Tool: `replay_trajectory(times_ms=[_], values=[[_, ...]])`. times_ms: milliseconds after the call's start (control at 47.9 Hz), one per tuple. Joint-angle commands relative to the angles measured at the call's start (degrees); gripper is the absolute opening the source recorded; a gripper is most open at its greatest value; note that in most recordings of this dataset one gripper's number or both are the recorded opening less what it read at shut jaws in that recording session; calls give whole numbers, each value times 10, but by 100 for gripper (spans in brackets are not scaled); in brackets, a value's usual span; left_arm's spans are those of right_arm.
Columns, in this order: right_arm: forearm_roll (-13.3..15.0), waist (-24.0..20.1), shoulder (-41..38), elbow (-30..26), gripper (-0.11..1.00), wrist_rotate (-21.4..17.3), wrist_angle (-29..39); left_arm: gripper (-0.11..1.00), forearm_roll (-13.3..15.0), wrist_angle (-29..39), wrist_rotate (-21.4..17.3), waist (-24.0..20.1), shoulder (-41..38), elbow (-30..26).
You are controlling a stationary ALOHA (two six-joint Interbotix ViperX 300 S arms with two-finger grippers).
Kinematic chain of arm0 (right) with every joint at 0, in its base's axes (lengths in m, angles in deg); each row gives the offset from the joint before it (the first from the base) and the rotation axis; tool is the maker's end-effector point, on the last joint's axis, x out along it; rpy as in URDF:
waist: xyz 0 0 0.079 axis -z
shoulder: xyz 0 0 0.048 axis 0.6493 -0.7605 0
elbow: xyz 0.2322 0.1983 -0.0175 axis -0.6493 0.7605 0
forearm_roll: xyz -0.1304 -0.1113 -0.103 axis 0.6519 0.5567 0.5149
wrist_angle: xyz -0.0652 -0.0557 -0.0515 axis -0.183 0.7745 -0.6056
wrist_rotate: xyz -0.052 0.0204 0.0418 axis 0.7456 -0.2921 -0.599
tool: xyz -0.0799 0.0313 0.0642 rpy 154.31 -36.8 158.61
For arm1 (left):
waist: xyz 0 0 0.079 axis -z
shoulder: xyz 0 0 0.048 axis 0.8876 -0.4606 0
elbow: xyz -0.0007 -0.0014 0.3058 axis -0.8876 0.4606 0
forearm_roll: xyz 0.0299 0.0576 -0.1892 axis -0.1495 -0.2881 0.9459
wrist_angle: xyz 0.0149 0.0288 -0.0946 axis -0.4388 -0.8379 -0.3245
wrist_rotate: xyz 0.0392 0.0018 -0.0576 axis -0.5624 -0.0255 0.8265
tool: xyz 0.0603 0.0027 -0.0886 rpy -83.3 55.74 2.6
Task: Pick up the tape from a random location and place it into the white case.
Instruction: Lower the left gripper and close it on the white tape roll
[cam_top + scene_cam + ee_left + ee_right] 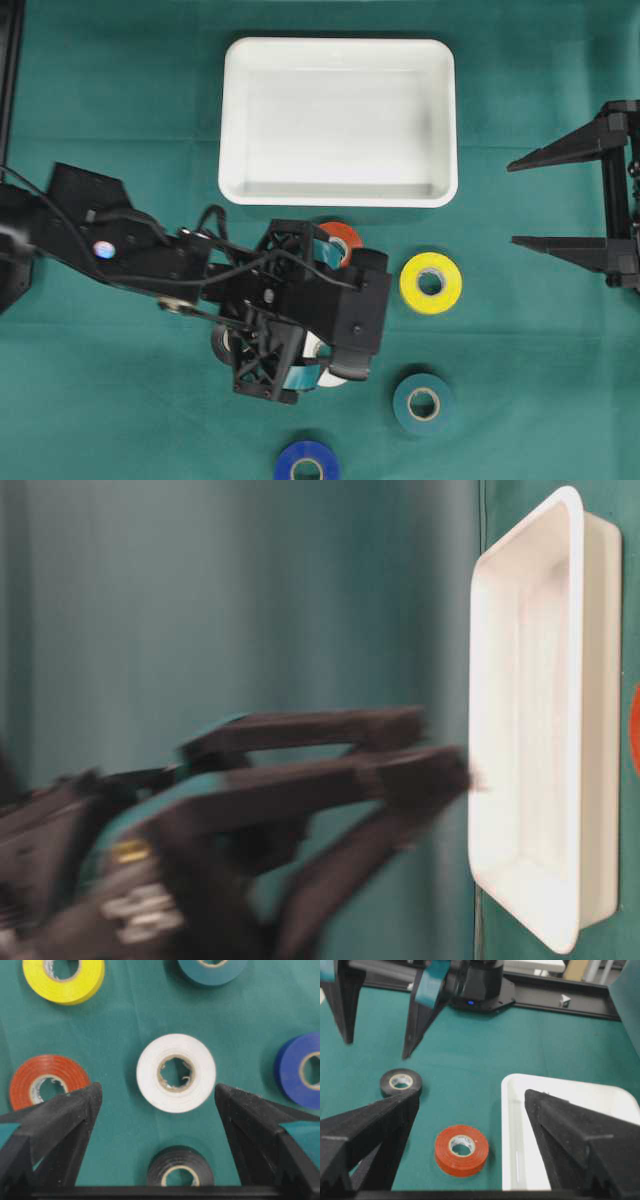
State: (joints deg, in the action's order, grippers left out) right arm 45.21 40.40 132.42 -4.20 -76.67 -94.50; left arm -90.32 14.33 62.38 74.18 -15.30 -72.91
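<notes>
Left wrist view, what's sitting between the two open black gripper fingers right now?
In the left wrist view, the white tape roll lies flat on the green cloth, centred between the open left gripper's fingers, touching neither.

Green table cloth (120, 80) (faintly creased), black rail (585, 1005) along its far edge
</notes>
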Motion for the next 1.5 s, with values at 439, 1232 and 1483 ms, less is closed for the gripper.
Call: replay_trajectory(times_ms=[439,1232,1483], values=[[1,1,-11,-12,91,1,-2,99,-1,-90,1,-1,-64,30],[3,1,-20,-11,91,2,-2,99,-3,-126,0,-7,-153,39],[3,1,-20,-11,91,2,-2,99,-3,-127,-2,-7,-152,40]])
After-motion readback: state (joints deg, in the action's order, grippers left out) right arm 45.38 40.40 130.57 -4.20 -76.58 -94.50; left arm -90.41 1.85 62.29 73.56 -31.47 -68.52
